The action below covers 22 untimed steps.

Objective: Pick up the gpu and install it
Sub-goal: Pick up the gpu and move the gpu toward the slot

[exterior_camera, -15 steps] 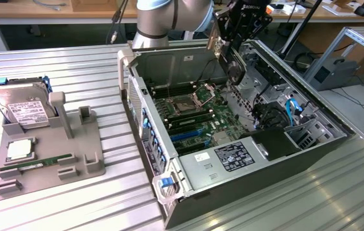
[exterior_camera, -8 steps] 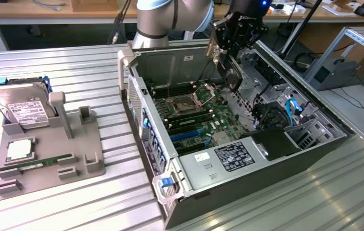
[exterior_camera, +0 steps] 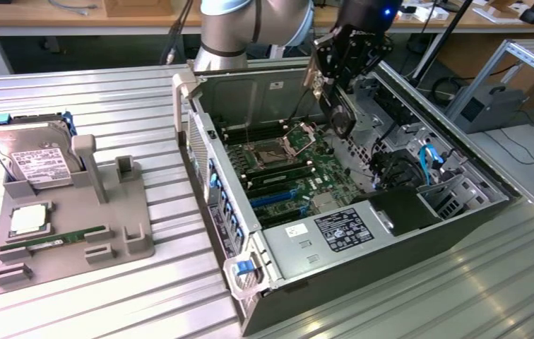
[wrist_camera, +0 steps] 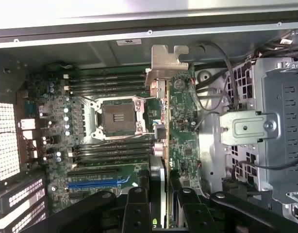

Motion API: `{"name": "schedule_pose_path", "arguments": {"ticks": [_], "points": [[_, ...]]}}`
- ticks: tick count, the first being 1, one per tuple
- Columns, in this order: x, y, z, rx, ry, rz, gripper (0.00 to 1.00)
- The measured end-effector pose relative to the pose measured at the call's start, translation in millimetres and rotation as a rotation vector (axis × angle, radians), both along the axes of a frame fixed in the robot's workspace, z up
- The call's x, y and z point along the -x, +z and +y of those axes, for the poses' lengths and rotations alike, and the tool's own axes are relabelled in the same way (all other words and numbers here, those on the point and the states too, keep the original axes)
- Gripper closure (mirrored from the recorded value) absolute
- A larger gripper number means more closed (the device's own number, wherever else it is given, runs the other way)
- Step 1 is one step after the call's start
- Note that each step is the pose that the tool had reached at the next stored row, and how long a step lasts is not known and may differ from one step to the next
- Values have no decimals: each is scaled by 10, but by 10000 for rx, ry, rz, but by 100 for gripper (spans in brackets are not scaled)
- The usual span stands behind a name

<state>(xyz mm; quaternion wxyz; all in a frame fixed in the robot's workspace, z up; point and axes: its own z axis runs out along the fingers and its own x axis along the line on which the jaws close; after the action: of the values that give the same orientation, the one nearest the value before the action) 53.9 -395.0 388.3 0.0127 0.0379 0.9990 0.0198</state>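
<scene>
The gripper [wrist_camera: 158, 199] is clamped on the gpu [exterior_camera: 342, 116], its fingers [wrist_camera: 137, 208] pressing the slim card from both sides. The card hangs edge-on just beneath it, with the pale bracket [wrist_camera: 166, 60] at the far end. Directly below lies the open computer case [exterior_camera: 362, 296], holding the motherboard [exterior_camera: 286, 169], a bare CPU socket [wrist_camera: 117, 116], a blue slot [wrist_camera: 93, 183] and a labelled power supply [exterior_camera: 342, 229]. Well away from the gripper, on the table [exterior_camera: 88, 311], a grey tray [exterior_camera: 135, 244] carries a hard drive [exterior_camera: 39, 159] and a RAM stick [exterior_camera: 55, 240]. The gripper hides the card's near end. I cannot tell whether the card touches the board.
</scene>
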Motion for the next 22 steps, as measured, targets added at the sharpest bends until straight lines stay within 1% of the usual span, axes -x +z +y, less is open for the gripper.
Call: {"name": "schedule_pose_path", "arguments": {"ticks": [5, 8, 9, 12, 14, 22], "points": [[-64, -84, 0, 9, -1, 1, 73], [-99, -114, 0, 15, 50, 1, 73], [-109, -124, 0, 16, 134, 1, 73], [-172, -170, 0, 16, 736, 7, 73], [-198, -202, -1, 16, 976, 13, 73], [-232, -368, -49, 16, 1208, 25, 73]]}}
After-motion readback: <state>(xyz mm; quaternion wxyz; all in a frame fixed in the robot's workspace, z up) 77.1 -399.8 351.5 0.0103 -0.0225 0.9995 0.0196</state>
